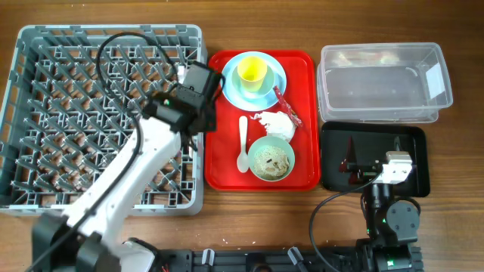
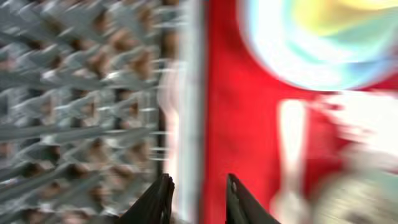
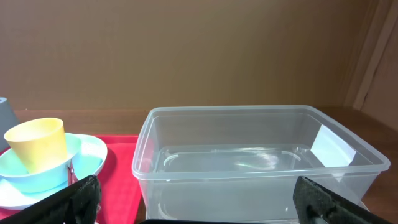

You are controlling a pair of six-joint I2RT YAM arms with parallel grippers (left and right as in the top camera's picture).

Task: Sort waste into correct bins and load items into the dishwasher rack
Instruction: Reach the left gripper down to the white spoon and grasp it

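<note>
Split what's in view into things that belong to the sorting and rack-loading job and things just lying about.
Job: dishwasher rack, clear tub, black tray, napkin, red wrapper, food scraps, green bowl, spoon, yellow cup, blue plate, red tray.
Lying about: wooden table.

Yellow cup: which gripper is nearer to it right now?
Left. The left gripper hangs where the rack meets the red tray holding the yellow cup; the right gripper is over the black tray, farther off.
</note>
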